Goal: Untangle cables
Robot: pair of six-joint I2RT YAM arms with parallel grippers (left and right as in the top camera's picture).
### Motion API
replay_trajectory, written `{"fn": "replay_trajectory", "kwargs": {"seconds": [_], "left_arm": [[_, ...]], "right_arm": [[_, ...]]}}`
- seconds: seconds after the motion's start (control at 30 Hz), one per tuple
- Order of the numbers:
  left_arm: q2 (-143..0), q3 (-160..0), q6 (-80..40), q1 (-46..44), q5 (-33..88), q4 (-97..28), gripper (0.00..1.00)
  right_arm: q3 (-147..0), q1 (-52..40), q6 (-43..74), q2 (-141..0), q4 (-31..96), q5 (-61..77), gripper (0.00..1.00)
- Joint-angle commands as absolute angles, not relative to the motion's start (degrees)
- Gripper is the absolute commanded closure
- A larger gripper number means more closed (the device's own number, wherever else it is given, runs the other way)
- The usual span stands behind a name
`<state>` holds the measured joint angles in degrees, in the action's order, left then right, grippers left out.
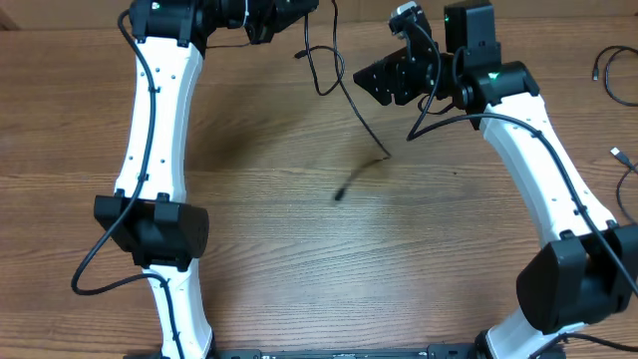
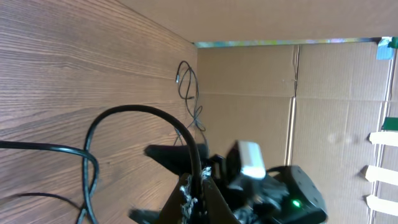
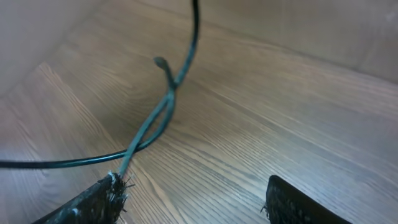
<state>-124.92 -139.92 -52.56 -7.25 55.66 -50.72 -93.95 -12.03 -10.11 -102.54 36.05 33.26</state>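
We see the left gripper [image 2: 196, 188] squeezed tight on a black cable [image 1: 369, 126], up at the far side of the table [image 1: 299, 259]. From there the cable slants down to the wood near the middle. The right gripper [image 3: 193, 186] is spread wide and holds nothing. The cable hangs just short of one of its fingers [image 3: 93, 202]. Close to that finger the cable twists round itself. More cables [image 1: 610, 75] lie at the right edge.
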Motion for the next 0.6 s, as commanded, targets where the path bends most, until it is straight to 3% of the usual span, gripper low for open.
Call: {"fn": "replay_trajectory", "kwargs": {"seconds": [0.0,0.23,0.5,0.53,0.57], "left_arm": [[-125.4,-140.8,-51.8,-6.4,58.1,-49.5,0.96],[-125.3,-140.8,-55.9,-6.3,58.7,-44.6,0.96],[-125.3,-140.8,-62.4,-6.4,65.8,-39.3,0.96],[-125.3,-140.8,-63.0,-6.4,66.3,-38.6,0.96],[-125.3,-140.8,-63.2,-6.4,66.6,-38.2,0.96]], "right_arm": [[-94.6,-11.9,-10.6,-99.3,36.1,35.0,0.28],[-94.6,-12.9,-10.6,-99.3,38.4,36.1,0.36],[-94.5,-18.5,-10.6,-103.1,36.2,30.7,0.34],[-94.5,-18.9,-10.6,-103.8,35.6,30.7,0.35],[-94.5,-19.1,-10.6,-103.9,35.4,30.7,0.43]]}}
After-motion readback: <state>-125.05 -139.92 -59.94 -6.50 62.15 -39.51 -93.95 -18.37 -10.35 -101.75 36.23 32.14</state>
